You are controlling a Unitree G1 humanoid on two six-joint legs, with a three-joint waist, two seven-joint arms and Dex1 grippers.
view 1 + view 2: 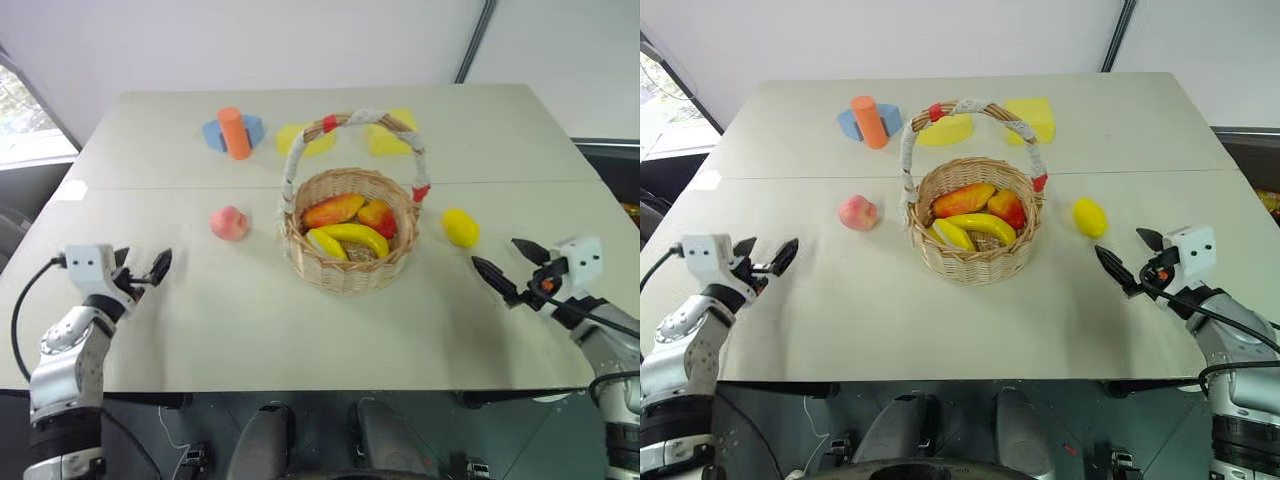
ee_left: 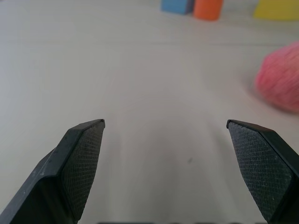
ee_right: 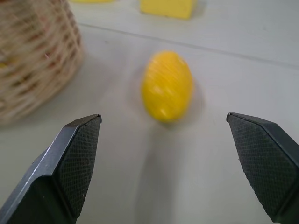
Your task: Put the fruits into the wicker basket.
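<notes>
A pink peach point(image 1: 229, 223) lies at the basket's point(image 1: 349, 270) nine o'clock, a yellow lemon point(image 1: 460, 227) at its three. Both look light, smooth, likely to roll; pinch across their middles. Left gripper point(image 1: 143, 268) and right gripper point(image 1: 514, 266) are spread, empty. Far blocks point(image 1: 385, 136) obstruct nothing.

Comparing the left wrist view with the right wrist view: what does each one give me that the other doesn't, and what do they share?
Left wrist view alone: the pink peach ahead of the open left tool, with the blue block and orange cylinder far back.
Right wrist view alone: the yellow lemon lying between the open right tool's fingers' line of sight, and the wicker basket wall beside it.
Shared: the white table and a yellow foam block at the back.
</notes>
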